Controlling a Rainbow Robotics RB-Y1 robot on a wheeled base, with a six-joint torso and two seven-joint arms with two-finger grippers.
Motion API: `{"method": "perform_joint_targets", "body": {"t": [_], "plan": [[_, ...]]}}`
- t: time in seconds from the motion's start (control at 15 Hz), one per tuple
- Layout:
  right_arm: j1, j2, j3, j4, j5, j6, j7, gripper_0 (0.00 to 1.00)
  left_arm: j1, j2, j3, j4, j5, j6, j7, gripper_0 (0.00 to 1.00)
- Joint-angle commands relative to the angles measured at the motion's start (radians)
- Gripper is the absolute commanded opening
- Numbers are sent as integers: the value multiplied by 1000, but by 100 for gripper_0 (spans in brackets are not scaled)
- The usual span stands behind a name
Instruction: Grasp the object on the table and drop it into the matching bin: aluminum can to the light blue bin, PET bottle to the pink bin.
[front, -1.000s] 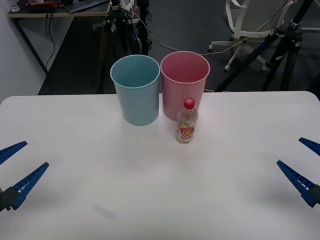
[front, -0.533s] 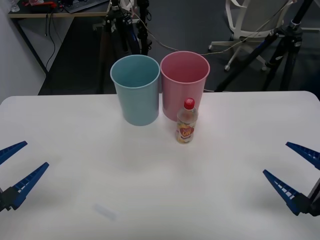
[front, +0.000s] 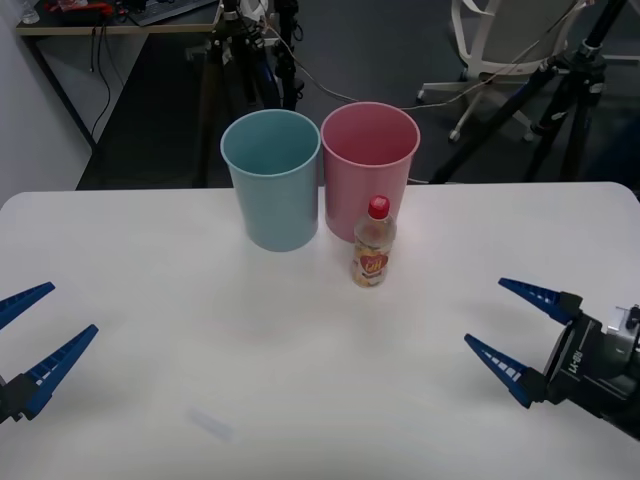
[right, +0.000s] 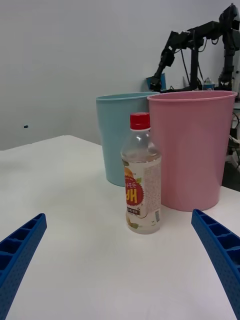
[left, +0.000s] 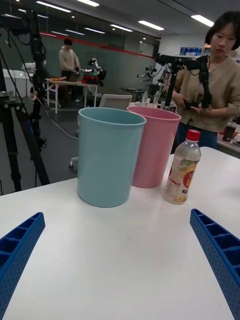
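Note:
The PET bottle (front: 373, 245) stands upright on the white table (front: 150, 260), red cap on top, just in front of the pink bin (front: 369, 165). The light blue bin (front: 272, 175) stands beside the pink one, to its left. My right gripper (front: 516, 328) is open, low over the table's right side, pointing at the bottle with a wide gap to it. In the right wrist view the bottle (right: 140, 175) is centred ahead of the open fingers (right: 220, 250). My left gripper (front: 38, 335) rests open at the table's left edge; its wrist view shows the bottle (left: 182, 168) and both bins.
Bare tabletop lies between both grippers and the bottle. Behind the table stand tripods (front: 560, 90), an office chair (front: 500, 40) and a desk (front: 100, 20). A faint smudge (front: 208, 423) marks the near table surface.
My right gripper has moved leftward and inward from the table's right edge toward the bottle, staying open. The left gripper, the bottle and both bins have not moved.

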Motion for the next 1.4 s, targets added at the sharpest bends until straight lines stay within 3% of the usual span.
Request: {"method": "perform_joint_targets", "body": {"t": [0.07,0.53,0.93,1.4], "plan": [[-97,18,44,123,0,2,89,100,0,0,0,0,0,0,0,100],[-173,118,87,194,51,108,152,100,0,0,0,0,0,0,0,100],[-330,190,85,390,60,131,202,100,0,0,0,0,0,0,0,100],[-371,258,116,393,109,273,230,100,0,0,0,0,0,0,0,100]]}}
